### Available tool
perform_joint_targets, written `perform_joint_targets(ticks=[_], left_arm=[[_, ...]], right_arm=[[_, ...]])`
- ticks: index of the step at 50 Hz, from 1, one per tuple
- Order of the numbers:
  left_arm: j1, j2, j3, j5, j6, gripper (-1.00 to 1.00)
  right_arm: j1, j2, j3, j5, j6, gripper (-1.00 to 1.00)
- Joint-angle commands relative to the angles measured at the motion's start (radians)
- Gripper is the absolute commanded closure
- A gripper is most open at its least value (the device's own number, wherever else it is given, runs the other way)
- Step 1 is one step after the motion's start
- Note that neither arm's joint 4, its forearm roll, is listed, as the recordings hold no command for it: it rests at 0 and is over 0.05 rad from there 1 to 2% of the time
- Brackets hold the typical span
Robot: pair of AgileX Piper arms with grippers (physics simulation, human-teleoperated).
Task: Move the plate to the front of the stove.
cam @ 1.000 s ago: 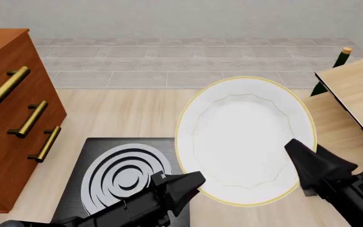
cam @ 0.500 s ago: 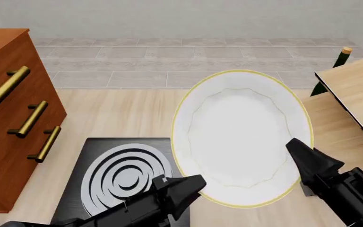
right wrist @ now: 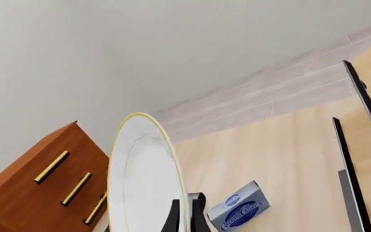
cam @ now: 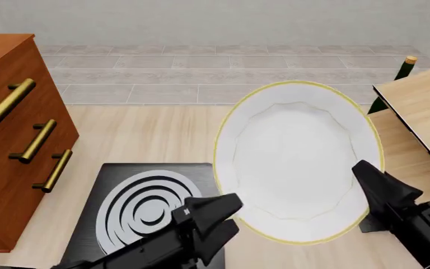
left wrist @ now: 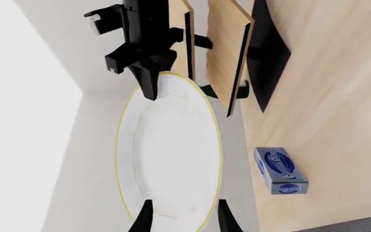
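The white plate with its gold rim hangs tilted in the air, right of the black stove with its ringed burner. My right gripper is shut on the plate's lower right rim. In the right wrist view the plate stands edge-on between the closed-in fingers. My left gripper sits at the plate's lower left rim with its fingers spread. In the left wrist view those fingers stand wide apart beside the plate, and the right gripper pinches the far rim.
A brown drawer cabinet with gold handles stands at the left. A wooden tabletop juts in at the right, with a green bottle behind it. On the floor lie a blue box and a dark flat mat.
The plate has shifted a little to the right with the right gripper. The left gripper's fingers have spread apart at the plate's lower left rim.
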Motion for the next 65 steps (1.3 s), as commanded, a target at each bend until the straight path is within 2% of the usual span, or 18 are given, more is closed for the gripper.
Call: perform_joint_targets(ticks=[1, 8, 11, 14, 16, 23, 28, 31, 36, 42, 45, 49, 54, 57, 59, 60, 62, 65], left_arm=[[0.002, -0.077, 0.026, 0.010, -0.013, -1.00], [0.020, -0.206, 0.052, 0.091, -0.068, -1.00], [0.047, -0.319, 0.035, 0.201, -0.145, -1.00], [0.069, -0.377, 0.039, 0.252, -0.174, -1.00], [0.087, -0.471, 0.017, 0.359, -0.250, -1.00], [0.154, -0.661, -0.055, 0.597, -0.415, -1.00], [0.188, -0.737, -0.077, 0.700, -0.492, -1.00], [0.209, -0.798, -0.099, 0.786, -0.564, -1.00], [0.248, -0.896, -0.188, 0.974, -0.742, -1.00], [0.265, -0.966, -0.229, 1.091, -0.855, -1.00], [0.276, -0.993, -0.227, 1.115, -0.869, -1.00], [0.297, -1.023, -0.253, 1.174, -0.938, -1.00], [0.301, -1.057, -0.249, 1.202, -0.952, -1.00], [0.301, -1.070, -0.258, 1.226, -0.981, -1.00], [0.301, -1.081, -0.246, 1.227, -0.976, -1.00], [0.303, -1.080, -0.257, 1.244, -1.005, -1.00], [0.301, -1.087, -0.241, 1.239, -0.992, -1.00], [0.303, -1.088, -0.247, 1.256, -1.024, -1.00]], right_arm=[[-0.101, -0.019, -0.025, 0.017, 0.031, 1.00], [-0.124, 0.041, -0.067, 0.010, 0.027, 1.00], [-0.129, 0.062, -0.087, 0.006, 0.029, 1.00], [-0.136, 0.083, -0.113, 0.008, 0.026, 1.00], [-0.141, 0.105, -0.124, -0.003, 0.027, 1.00], [-0.166, 0.146, -0.153, -0.021, 0.036, 1.00], [-0.181, 0.182, -0.179, -0.033, 0.040, 1.00], [-0.188, 0.225, -0.204, -0.047, 0.044, 1.00], [-0.182, 0.304, -0.254, -0.072, 0.051, 1.00], [-0.168, 0.398, -0.309, -0.100, 0.058, 1.00], [-0.164, 0.450, -0.332, -0.118, 0.067, 1.00], [-0.148, 0.520, -0.374, -0.136, 0.088, 1.00], [-0.146, 0.630, -0.443, -0.159, 0.116, 1.00], [-0.127, 0.700, -0.480, -0.175, 0.158, 1.00], [-0.132, 0.732, -0.516, -0.165, 0.147, 1.00], [-0.127, 0.755, -0.538, -0.165, 0.153, 1.00], [-0.119, 0.787, -0.563, -0.169, 0.165, 1.00], [-0.109, 0.841, -0.601, -0.180, 0.194, 1.00]])
